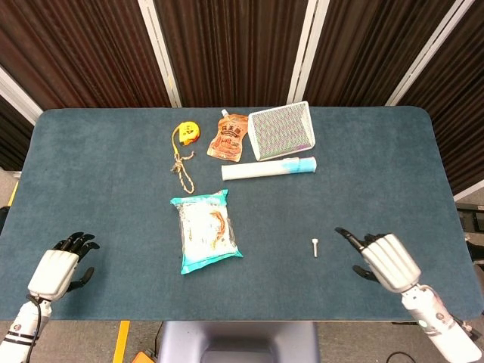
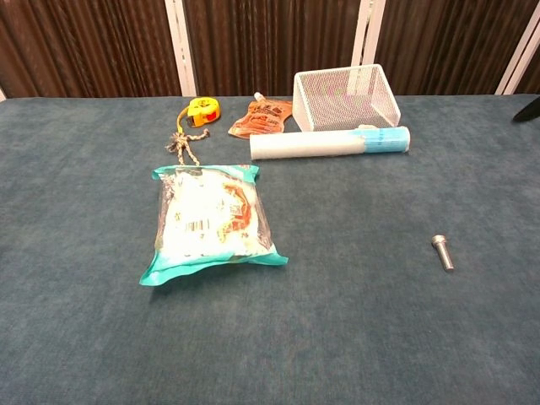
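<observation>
The right hand (image 1: 387, 261) is seen in the head view over the near right part of the counter (image 1: 378, 174), its index finger and thumb pointing toward the left and the other fingers curled under, with nothing held between them; in the chest view only a dark fingertip shows at the right edge. A small bolt (image 1: 314, 246) lies flat on the counter just ahead of those fingers, near them but not touched (it is the thing nearest to this hand); in the chest view the bolt (image 2: 443, 251) is seen lying alone on the cloth.

The left hand (image 1: 57, 268) is held at the near left corner; its dark fingers (image 1: 77, 242) are parted and slightly curled, and nothing is gripped. A teal-edged snack bag (image 1: 206, 231) lies well to the right of these fingers, and well left of the right hand's fingers.

Far beyond both hands a white and blue tube (image 1: 268, 169) lies on its side; just behind it stand a wire mesh basket (image 1: 281, 130) and an orange spout pouch (image 1: 228, 138); a yellow tape measure (image 1: 185, 134) and a knotted rope (image 1: 182, 168) are placed to their left.
</observation>
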You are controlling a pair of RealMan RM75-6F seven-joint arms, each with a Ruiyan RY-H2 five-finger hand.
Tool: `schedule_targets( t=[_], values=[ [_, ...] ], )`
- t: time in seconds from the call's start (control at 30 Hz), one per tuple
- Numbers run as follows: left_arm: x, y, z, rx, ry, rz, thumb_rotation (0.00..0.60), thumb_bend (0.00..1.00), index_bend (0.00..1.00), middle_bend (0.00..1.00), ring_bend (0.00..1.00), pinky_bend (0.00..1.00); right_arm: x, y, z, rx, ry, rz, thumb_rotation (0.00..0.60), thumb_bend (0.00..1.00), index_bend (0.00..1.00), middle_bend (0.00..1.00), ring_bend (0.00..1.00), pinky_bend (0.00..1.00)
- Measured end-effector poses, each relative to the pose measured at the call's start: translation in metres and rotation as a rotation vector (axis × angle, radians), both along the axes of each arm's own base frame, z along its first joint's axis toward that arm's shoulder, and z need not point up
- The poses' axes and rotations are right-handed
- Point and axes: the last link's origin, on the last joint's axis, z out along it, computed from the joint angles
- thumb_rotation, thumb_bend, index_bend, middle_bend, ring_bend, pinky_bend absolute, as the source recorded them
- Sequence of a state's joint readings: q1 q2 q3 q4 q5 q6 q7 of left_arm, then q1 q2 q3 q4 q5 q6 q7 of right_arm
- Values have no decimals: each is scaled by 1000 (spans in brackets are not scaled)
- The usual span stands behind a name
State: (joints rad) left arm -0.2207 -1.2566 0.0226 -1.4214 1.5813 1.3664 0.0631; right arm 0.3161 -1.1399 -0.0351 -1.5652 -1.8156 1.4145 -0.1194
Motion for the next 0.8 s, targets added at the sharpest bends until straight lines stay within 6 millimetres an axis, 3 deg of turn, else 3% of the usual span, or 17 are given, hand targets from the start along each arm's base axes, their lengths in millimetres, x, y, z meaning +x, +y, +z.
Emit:
schedule_targets(
  t=[0.4,0.8],
  values=[
    [0,0,2,2,-4,4,600,373,321,203,155,319,28,-41,-28,141,206,48,600,364,495,962,874,1000],
    [-1,1,2,3,-3,9,600,374,321,203,155,320,26,-58,-54,237,296,15,600,368,447,962,873,1000]
  ],
)
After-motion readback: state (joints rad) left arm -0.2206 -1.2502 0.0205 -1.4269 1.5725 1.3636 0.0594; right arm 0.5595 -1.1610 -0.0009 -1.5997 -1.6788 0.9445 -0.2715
